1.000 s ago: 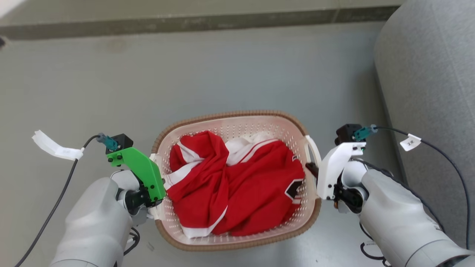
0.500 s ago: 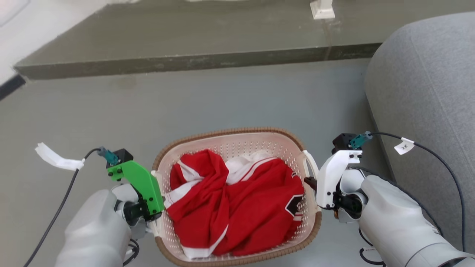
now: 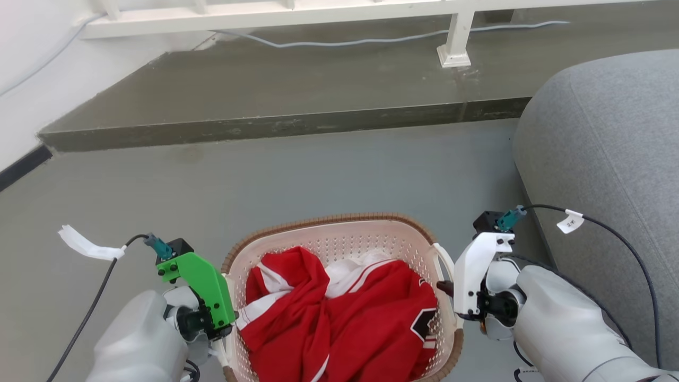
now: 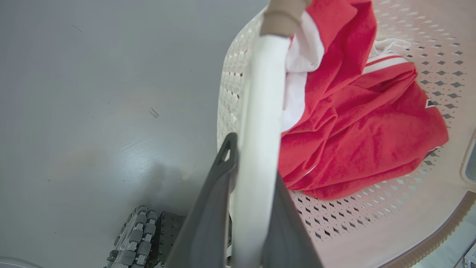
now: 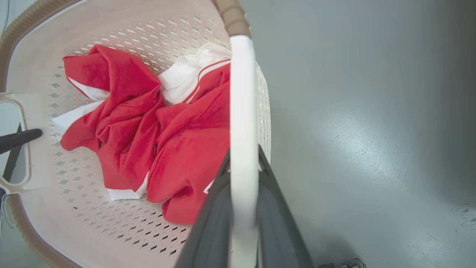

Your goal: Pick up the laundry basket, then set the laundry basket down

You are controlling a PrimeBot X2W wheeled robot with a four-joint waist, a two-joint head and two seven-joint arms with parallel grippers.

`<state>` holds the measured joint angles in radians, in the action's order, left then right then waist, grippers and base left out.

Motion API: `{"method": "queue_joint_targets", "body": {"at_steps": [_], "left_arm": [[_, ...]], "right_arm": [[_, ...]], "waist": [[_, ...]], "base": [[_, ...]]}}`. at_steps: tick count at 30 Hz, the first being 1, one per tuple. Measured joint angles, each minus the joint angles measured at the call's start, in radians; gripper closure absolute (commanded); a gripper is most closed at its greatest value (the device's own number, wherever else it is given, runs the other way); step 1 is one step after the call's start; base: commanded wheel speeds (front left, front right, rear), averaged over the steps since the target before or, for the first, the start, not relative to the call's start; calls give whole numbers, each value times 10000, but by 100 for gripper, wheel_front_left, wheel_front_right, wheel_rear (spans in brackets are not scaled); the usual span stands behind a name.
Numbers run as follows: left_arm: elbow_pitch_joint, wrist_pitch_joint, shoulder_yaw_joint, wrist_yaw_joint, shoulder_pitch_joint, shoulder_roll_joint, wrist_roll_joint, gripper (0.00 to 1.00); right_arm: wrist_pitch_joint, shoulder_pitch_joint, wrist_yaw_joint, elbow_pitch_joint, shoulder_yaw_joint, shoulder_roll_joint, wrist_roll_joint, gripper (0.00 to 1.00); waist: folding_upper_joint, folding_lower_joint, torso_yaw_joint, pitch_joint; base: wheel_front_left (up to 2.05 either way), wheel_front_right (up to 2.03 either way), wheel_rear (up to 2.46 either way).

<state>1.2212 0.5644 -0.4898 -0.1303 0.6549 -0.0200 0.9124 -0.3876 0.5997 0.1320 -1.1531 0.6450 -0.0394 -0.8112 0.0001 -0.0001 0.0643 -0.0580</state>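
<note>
The laundry basket (image 3: 339, 241) is cream-white and perforated with a brown woven rim, and it sits low in the head view between my two arms. A crumpled red and white garment (image 3: 350, 318) lies inside it. My left gripper (image 3: 224, 331), under its green mount, is shut on the basket's left white handle (image 4: 260, 111), with dark fingers (image 4: 214, 208) on both sides of it. My right gripper (image 3: 445, 287) is shut on the right white handle (image 5: 243, 93). I cannot tell whether the basket's base touches the grey floor.
A grey sofa (image 3: 610, 159) stands close on the right. Ahead, a raised dark step (image 3: 265, 124) crosses the floor, with a white railing post (image 3: 454, 50) and a cable on it. A white wall (image 3: 32, 79) is at the far left. My wheeled base (image 4: 135, 238) shows below the basket.
The whole head picture has shifted downward, so the camera moved; the step, railing and wall have come into view. Both grippers keep the same hold on the basket's handles.
</note>
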Motion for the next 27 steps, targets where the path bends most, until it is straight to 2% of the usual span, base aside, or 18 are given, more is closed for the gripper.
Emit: {"method": "queue_joint_targets", "body": {"at_steps": [10, 27], "left_arm": [[113, 426, -29, 0, -51, -4, 59, 100], [130, 514, -69, 0, -82, -15, 88, 100]], "right_arm": [[-330, -153, 2, -44, 59, 10, -249, 100], [-489, -151, 0, -88, 167, 10, -349, 100]], "waist": [[0, 0, 23, 185], [0, 0, 26, 149]], "base": [[0, 0, 0], [0, 0, 0]]}}
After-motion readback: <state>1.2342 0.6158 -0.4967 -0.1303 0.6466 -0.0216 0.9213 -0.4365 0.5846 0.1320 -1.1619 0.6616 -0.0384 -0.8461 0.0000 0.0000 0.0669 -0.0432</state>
